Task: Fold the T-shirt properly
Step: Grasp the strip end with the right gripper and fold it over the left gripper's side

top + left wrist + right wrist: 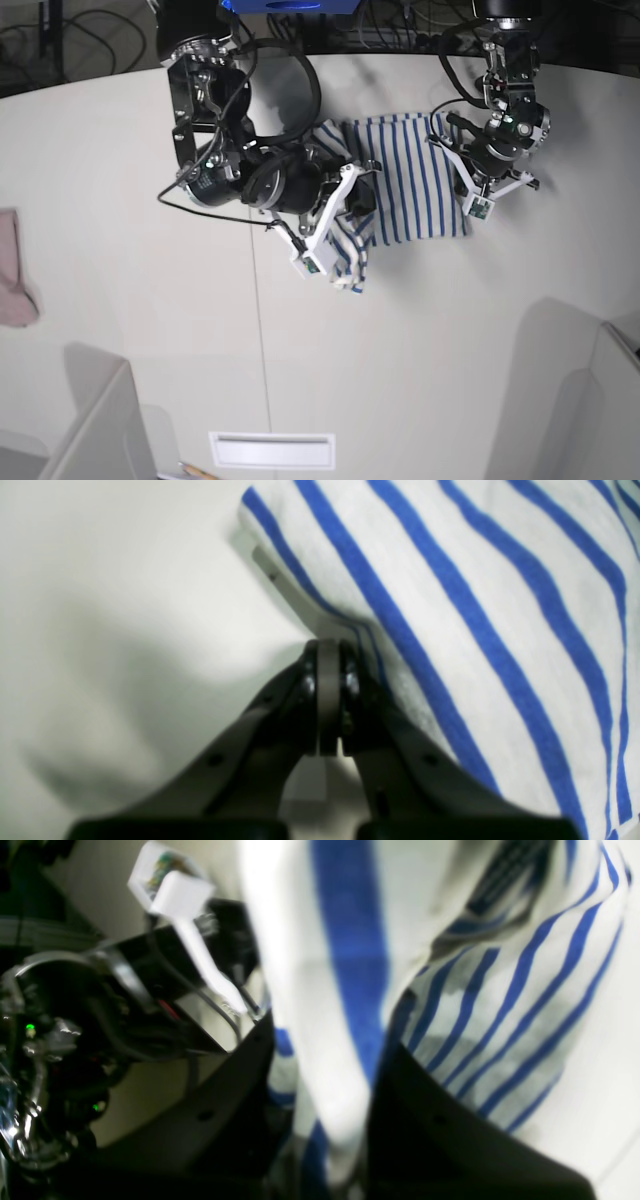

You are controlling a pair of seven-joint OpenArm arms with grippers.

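Over the T-shirt (400, 180), right tool (330, 1075) grips cloth; left tool (327, 695) clenched.

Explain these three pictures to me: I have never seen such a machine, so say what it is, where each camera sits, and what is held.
This is a robot with two arms over a pale table. One picture looks down on the whole scene; the other two come from cameras fixed at each wrist, looking along the gripper. On the table lies a T-shirt, white with blue stripes, partly bunched. The right gripper is closed on a fold of it, lifted. The left gripper is shut at the shirt's edge; whether cloth is between its tips is unclear. A small pinkish cloth lies at the table's edge, apart.
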